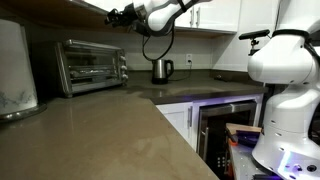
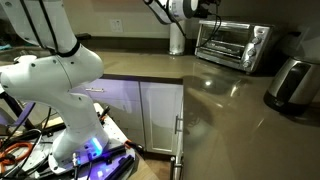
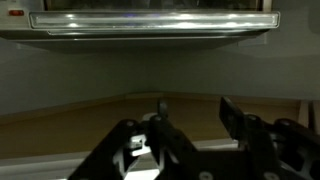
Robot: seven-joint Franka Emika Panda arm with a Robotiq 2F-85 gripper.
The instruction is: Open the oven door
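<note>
Toaster oven [image 1: 90,66] sits at the back of the counter [image 1: 120,125], against the wall. The oven door [image 1: 84,68] is shut and upright, with racks visible through the glass. It also shows in an exterior view from the opposite side [image 2: 224,42], shut there too.

Gripper [image 1: 120,15] hangs in the air above and to the side of the oven, well apart from the door and touching nothing. The arm reaches in from the upper edge of the frame in both exterior views.

In the wrist view the claw [image 3: 197,115] shows two dark fingers [image 3: 236,115] standing apart, with an empty gap and nothing held. A bright silver strip [image 3: 150,20] runs across the top of that view. It belongs to the oven.

Kettle [image 1: 162,69] stands in the counter corner beside the oven. Robot base [image 1: 294,154] stands in front of the cabinets, away from the oven. A second, rounded metal appliance [image 2: 291,83] sits on the counter near the oven.
</note>
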